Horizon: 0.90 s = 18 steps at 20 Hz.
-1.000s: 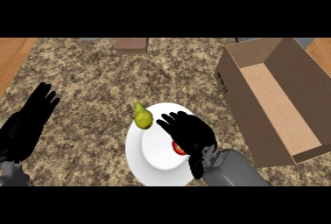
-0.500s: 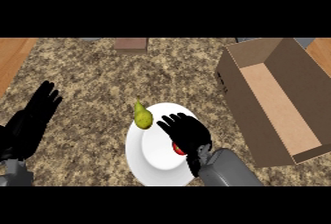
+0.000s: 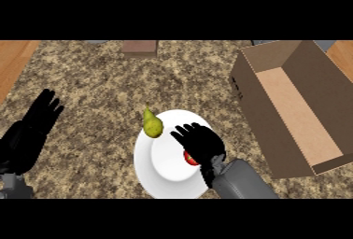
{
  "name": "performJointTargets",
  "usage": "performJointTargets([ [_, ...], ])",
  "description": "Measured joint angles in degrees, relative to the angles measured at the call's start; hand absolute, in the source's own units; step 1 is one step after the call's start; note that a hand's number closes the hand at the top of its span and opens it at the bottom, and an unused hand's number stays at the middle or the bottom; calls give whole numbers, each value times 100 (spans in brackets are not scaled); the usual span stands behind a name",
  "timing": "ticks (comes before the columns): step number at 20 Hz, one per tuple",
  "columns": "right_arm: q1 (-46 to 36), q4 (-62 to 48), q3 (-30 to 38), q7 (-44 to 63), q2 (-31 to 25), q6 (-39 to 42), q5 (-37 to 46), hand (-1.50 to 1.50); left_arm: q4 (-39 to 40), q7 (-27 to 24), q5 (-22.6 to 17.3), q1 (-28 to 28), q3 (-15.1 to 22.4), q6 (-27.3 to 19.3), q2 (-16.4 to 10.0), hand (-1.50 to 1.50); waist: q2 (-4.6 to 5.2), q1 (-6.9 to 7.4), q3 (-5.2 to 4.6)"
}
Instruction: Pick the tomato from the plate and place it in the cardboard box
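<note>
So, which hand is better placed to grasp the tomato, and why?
The right hand: it is over the plate, partly covering the tomato, with the box on the same side. The left hand rests open near the left edge.

Bright, even light; one inner wall of cardboard box (image 3: 289, 102) in shade, plate (image 3: 162, 161) v. bright.

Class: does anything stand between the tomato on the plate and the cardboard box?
The right hand and forearm do. The tomato lies under the right hand; counter separates the plate from the cardboard box. The pear lies on the opposite side.
</note>
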State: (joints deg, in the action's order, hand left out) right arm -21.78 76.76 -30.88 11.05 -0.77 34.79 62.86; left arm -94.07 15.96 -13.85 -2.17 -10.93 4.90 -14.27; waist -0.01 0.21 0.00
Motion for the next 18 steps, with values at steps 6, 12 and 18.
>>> performJointTargets([
  [6,-121,-250,45,-116,15,-102,37,150,-215,74,133,98,66,-40,164,0,0,6,0],
  [12,-96,-349,-42,-453,22,-571,138,150,72,67,91,-200,-106,46,78,0,1,-5,0],
  [18,-313,-784,-3,-801,55,-961,172,150,43,7,129,-66,-117,143,151,0,-3,6,-1],
])
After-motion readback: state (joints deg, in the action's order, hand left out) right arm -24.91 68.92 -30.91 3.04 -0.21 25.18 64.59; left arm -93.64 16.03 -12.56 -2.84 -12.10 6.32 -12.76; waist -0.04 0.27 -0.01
